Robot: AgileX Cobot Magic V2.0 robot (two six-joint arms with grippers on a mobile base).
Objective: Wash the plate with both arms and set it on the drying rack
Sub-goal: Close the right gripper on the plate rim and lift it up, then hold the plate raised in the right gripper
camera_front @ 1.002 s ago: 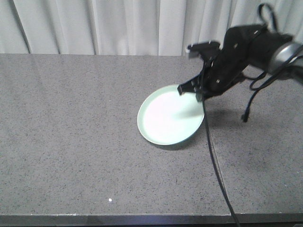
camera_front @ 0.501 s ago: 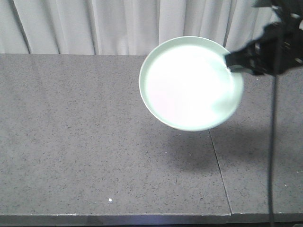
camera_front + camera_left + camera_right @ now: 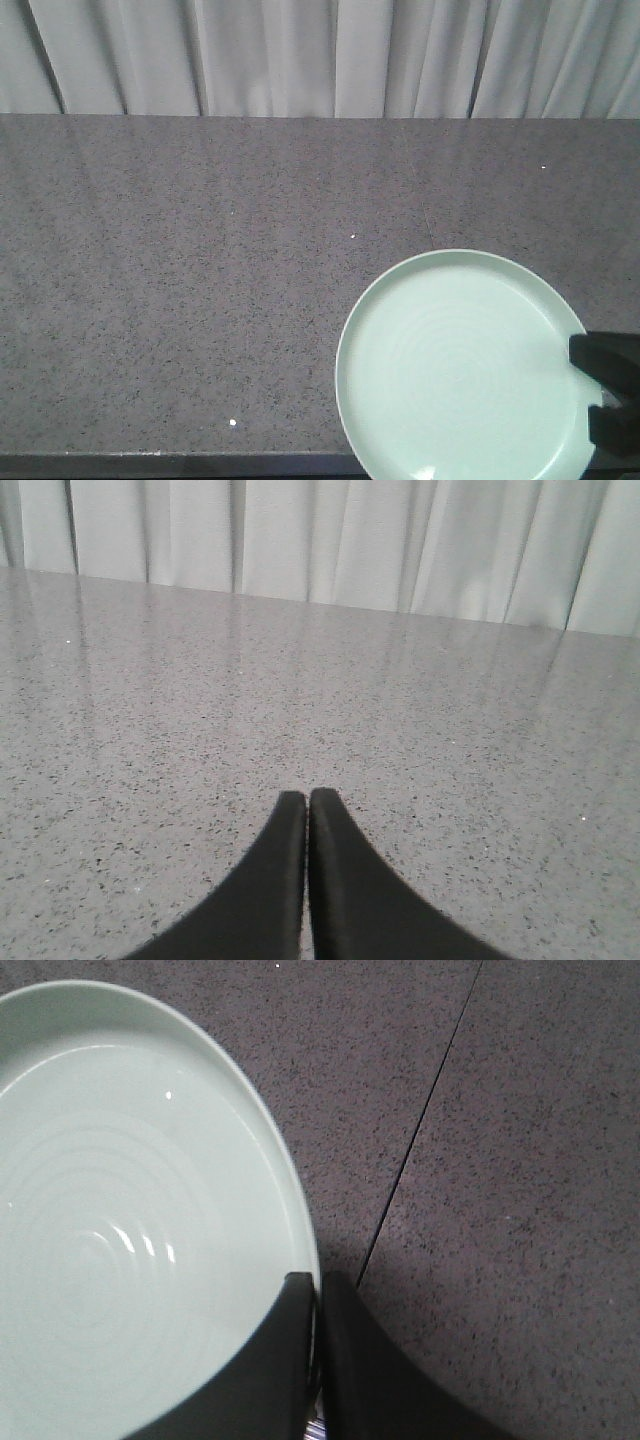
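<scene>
The pale mint-green plate [image 3: 460,370] is at the lower right of the front view, its face turned up toward the camera. My right gripper [image 3: 600,395] is shut on the plate's right rim. In the right wrist view the plate [image 3: 120,1240] fills the left side, with faint rings on its face. There my right gripper [image 3: 315,1280] pinches the rim, one finger on each side. My left gripper [image 3: 306,795] is shut on nothing and points along bare grey countertop. The drying rack is out of view.
A speckled grey stone countertop [image 3: 180,260] runs across the scene, with a thin seam [image 3: 420,1140] beside the plate. A white pleated curtain [image 3: 300,55] hangs behind it. The counter's front edge [image 3: 200,462] lies along the bottom of the front view.
The plate, held in my right gripper, was lifted off the countertop to in front of the curtain. It has since come down to the lower right of the front view.
</scene>
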